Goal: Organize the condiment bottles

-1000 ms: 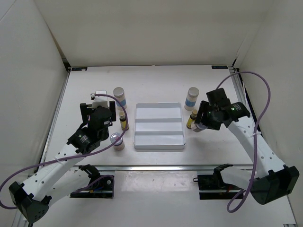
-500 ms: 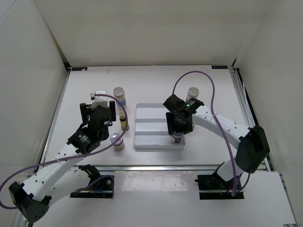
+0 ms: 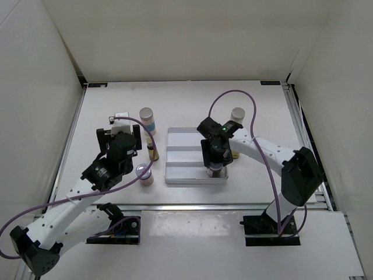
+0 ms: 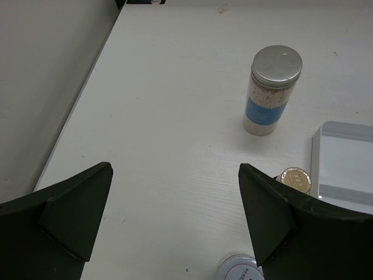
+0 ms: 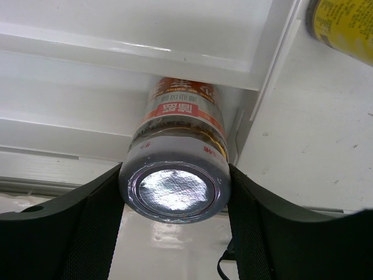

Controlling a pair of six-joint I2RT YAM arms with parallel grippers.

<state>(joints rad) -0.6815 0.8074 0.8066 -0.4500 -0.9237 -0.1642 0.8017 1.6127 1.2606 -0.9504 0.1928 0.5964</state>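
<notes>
Gripping squat jar [image 5: 178, 125] in right tool [image 5: 173, 201], over tray's [image 3: 186, 181] near right corner, mid worktop [image 4: 175, 87] toward near edge. Hovering left tool [image 4: 175, 186] wide open, empty, toward left edge. Might land on tray rim and tip if released off-centre; might knock yellow bottle [image 5: 344, 26] just beside.

Jar [image 5: 173, 146]: located in 4 o'clock corner of tray [image 3: 185, 135].
Left tall bottle [image 3: 147, 118]: stood at tray's 10 o'clock.
Right tall bottle [image 3: 236, 115]: stood at 2 o'clock.
</notes>
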